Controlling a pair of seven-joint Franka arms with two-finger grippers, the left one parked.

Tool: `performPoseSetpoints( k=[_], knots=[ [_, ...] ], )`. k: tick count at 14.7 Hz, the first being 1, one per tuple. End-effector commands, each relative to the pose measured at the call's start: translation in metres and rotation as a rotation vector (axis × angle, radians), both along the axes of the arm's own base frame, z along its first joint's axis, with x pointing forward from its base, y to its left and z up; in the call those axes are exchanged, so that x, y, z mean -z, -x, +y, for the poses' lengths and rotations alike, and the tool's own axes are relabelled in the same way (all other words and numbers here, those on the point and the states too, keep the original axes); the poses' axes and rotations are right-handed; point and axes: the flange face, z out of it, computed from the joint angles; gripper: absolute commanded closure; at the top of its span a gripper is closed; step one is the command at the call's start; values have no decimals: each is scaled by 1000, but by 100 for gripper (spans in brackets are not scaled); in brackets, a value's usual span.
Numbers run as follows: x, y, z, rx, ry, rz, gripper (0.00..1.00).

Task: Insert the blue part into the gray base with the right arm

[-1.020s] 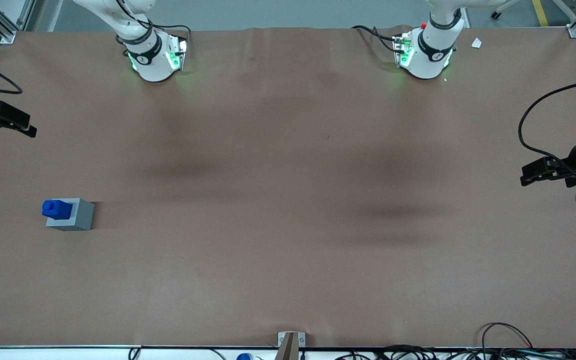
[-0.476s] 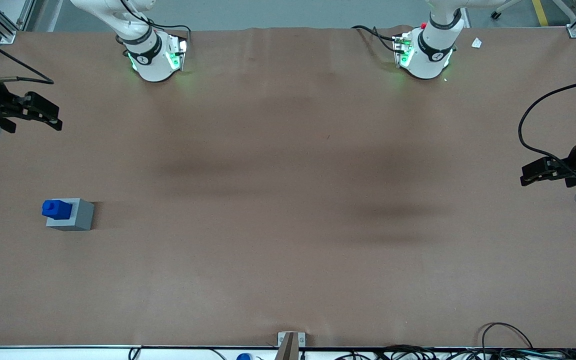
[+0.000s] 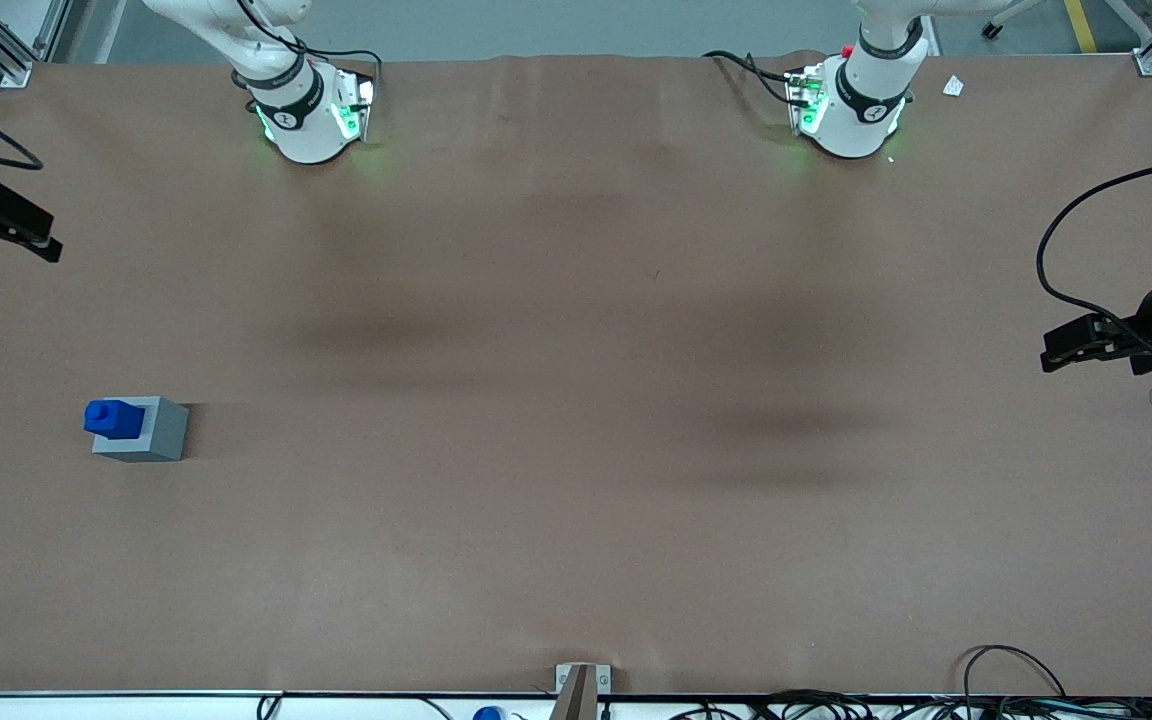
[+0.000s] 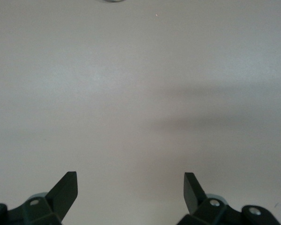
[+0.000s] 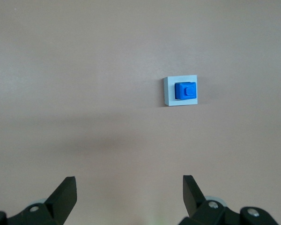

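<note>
The blue part (image 3: 113,418) stands upright in the socket of the gray base (image 3: 151,432), its stepped end up, toward the working arm's end of the table. Both also show in the right wrist view, the blue part (image 5: 185,90) seated in the gray base (image 5: 168,91). My right gripper (image 3: 26,236) hangs high above the mat at the table's edge, farther from the front camera than the base and well apart from it. Its fingers (image 5: 65,192) are spread wide and hold nothing.
A brown mat (image 3: 576,400) covers the table. The two arm bases (image 3: 311,110) (image 3: 851,105) stand at the edge farthest from the front camera. Cables (image 3: 1016,690) lie along the near edge, with a metal bracket (image 3: 578,685) at its middle.
My right gripper swung in over the mat half a second ago and has since drawn back toward the table's edge. The blue part and gray base have not moved.
</note>
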Motion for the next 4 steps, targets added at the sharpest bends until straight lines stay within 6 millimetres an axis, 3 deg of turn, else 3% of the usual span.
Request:
performPoseSetpoints(
  k=[1, 4],
  knots=[
    [-5, 3, -3, 7, 11, -3, 0],
    [-5, 3, -2, 4, 8, 2, 0]
  ],
)
